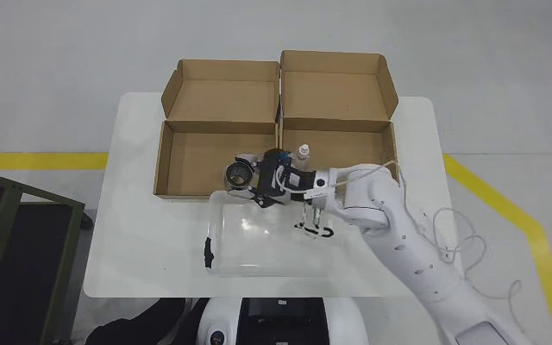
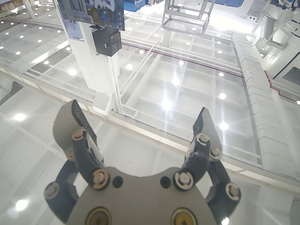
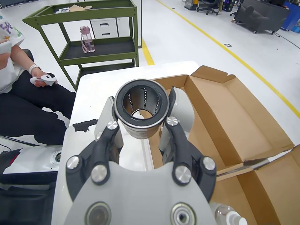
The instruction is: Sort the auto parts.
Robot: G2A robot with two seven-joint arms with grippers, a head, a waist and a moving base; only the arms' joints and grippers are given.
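Right end effector was clamped on the bearing — a metal sleeve pinched between both fingers, its open bore facing the wrist camera. From above, the bearing hung at the 9 o'clock end of that arm, over the 5 o'clock corner of the left cardboard box on the bench. Left end effector — spread wide.

Count: linear bearing, 1 (clamped between the right gripper jaws). Open cardboard boxes, 2: first box under the jaws, second box beside them. White-capped bottle, 1. Clear plastic bin, 1. Table, 1.
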